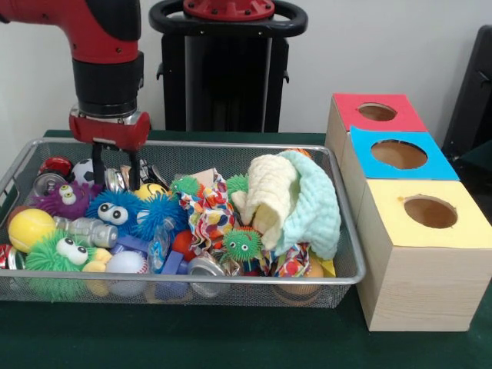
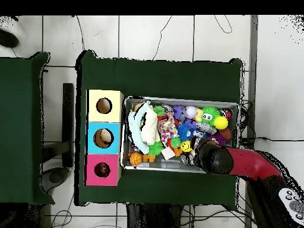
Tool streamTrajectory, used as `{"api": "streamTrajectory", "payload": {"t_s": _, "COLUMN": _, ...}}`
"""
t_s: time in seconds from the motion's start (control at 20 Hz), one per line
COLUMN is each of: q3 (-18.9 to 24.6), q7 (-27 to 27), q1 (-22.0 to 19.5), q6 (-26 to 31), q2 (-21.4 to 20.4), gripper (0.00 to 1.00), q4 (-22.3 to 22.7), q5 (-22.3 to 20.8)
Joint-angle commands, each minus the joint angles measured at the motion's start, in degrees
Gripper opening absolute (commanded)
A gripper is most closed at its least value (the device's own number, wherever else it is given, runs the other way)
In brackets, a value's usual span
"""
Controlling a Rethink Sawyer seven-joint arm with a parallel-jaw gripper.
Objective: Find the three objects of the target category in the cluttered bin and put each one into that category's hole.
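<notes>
The red and black arm's claw [image 1: 110,164] hangs with its fingers spread fully, holding nothing, over the far-left end of the wide silver wire-mesh bin [image 1: 338,280] filling the green worktop [image 1: 231,338]. The round hole in the red-topped pale wooden box [image 1: 377,112] sits at the worktop's far right corner.

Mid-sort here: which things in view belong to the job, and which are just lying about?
In the job:
the bin
the hole in the red-topped box
the hand, down at the bin's far corner

Lying about:
blue-topped box
yellow-topped box
pale cloths
</notes>
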Motion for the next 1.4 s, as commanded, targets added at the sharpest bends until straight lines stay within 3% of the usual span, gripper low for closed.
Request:
{"api": "streamTrajectory", "payload": {"t_s": 0.05, "q3": 5.72, "q7": -7.30, "q1": -0.89, "q6": -1.58, "q2": 3.11, "gripper": 1.00, "q4": -8.06, "q5": -4.69}}
{"api": "streamTrajectory", "payload": {"t_s": 0.85, "q3": 9.72, "q7": -7.93, "q1": -3.08, "q6": -2.08, "q2": 7.63, "gripper": 1.00, "q4": -12.51, "q5": -8.01}}
{"api": "streamTrajectory", "payload": {"t_s": 1.4, "q3": 12.71, "q7": -9.07, "q1": -5.11, "q6": -3.13, "q2": 14.22, "gripper": 1.00, "q4": -16.61, "q5": -10.78}}
